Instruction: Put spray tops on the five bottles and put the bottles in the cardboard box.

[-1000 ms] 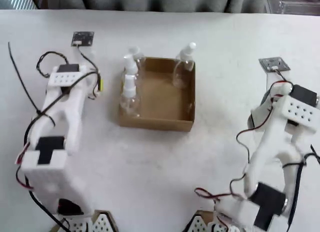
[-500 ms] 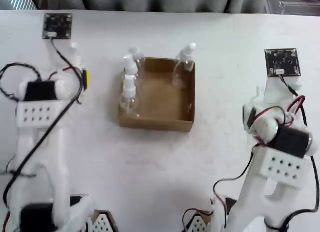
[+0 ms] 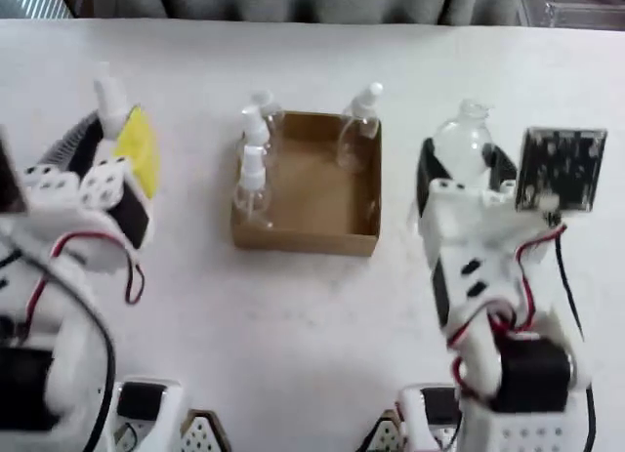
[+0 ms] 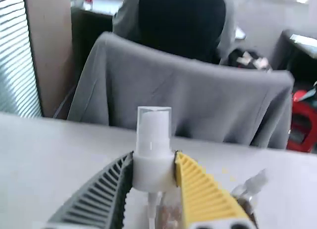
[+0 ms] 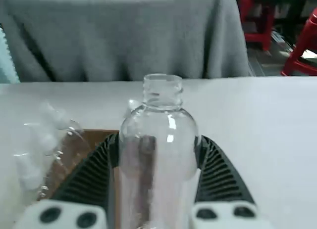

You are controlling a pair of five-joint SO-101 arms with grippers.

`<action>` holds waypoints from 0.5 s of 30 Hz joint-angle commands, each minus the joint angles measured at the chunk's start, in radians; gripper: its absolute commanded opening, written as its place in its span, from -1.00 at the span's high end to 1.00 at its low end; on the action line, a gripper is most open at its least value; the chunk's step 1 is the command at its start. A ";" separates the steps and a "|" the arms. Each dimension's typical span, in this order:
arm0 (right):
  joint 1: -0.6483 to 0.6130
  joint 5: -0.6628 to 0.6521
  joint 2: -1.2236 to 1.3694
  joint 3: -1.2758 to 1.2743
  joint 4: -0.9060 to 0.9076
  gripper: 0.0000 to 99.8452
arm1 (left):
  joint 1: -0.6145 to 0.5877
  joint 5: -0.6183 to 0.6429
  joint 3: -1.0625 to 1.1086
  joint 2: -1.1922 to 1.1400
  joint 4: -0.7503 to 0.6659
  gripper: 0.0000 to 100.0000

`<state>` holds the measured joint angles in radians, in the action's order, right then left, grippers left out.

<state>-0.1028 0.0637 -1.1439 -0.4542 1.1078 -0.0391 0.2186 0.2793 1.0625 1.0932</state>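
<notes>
1. The left gripper (image 4: 153, 160) is pressed onto a white spray top (image 4: 153, 135), which is pinched at its collar between a grey finger (image 4: 106, 189) and a yellow finger (image 4: 200, 189).
2. The spray top is held upright, nozzle end up, with its dip tube hanging down between the fingers.
3. In the high view this gripper is seen raised above the table (image 3: 312, 315), on the left-arm side of the box (image 3: 305, 239) and apart from it.
4. The right gripper (image 5: 158, 142) is clamped around a clear bottle (image 5: 158, 120), which is gripped at its body between two black fingers (image 5: 218, 174).
5. This bottle is held upright and its threaded neck is left open, with no top on it.
6. It is kept just beside the box, on the right-arm side; whether its base touches the table cannot be told.
7. The box is set at mid table between the two arms, with its open side up.
8. Four capped bottles (image 3: 252, 179) are stood inside the box: three are lined up along the wall nearer the left arm, and one is placed in the far corner nearer the right arm.
</notes>
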 commanded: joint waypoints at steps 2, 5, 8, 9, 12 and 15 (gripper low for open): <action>-0.189 0.077 -0.153 0.006 -0.024 0.97 | 0.039 0.051 -0.127 0.058 -0.141 0.96; -0.326 0.112 -0.236 0.003 -0.024 0.97 | 0.051 0.103 -0.204 0.054 -0.233 0.96; -0.430 0.130 -0.306 -0.041 -0.056 0.97 | 0.105 0.155 -0.258 0.054 -0.353 0.96; -0.461 0.129 -0.326 -0.069 -0.081 0.97 | 0.127 0.160 -0.273 0.054 -0.387 0.96; -0.530 0.121 -0.394 -0.184 -0.162 0.97 | 0.165 0.141 -0.321 0.053 -0.413 0.96; -0.628 0.060 -0.472 -0.322 -0.236 0.97 | 0.170 0.138 -0.371 0.018 -0.420 0.96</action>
<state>-0.6460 0.1695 -1.5627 -0.6859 0.9498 0.1128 0.3567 -0.0215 1.1193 0.7096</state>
